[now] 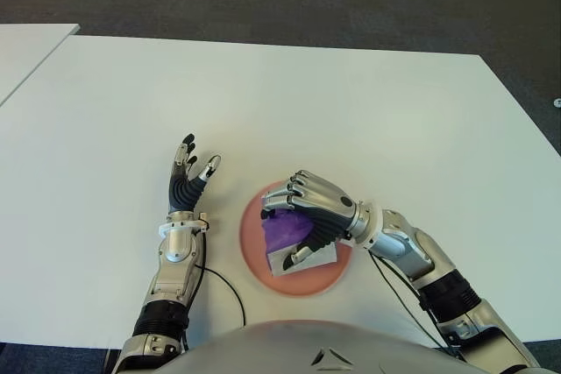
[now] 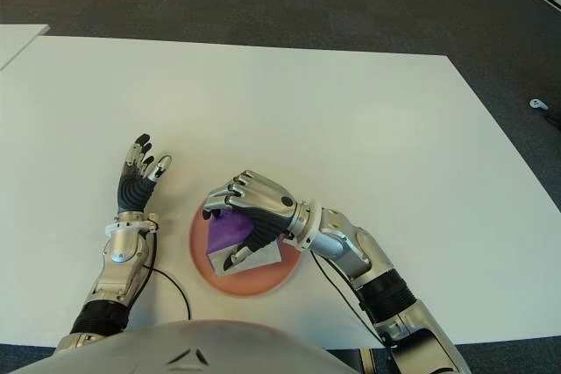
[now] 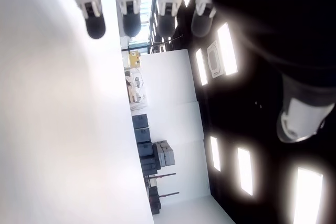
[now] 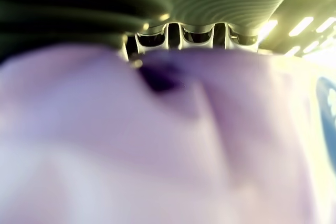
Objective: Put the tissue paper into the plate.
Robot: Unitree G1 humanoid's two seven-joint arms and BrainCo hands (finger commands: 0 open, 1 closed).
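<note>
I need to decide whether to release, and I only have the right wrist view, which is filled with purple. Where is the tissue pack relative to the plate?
Observer: The purple tissue pack is over the pink plate, inside its rim, with the right hand curled over it from above.
Operator: Is the pack down on the plate or held above it?
Observer: Cannot tell; its whitish lower end shows against the plate's surface, but contact is not clear.
Operator: Is the left hand in the way?
Observer: No. The left hand shows to the left of the plate over the white table, fingers spread, holding nothing.
</note>
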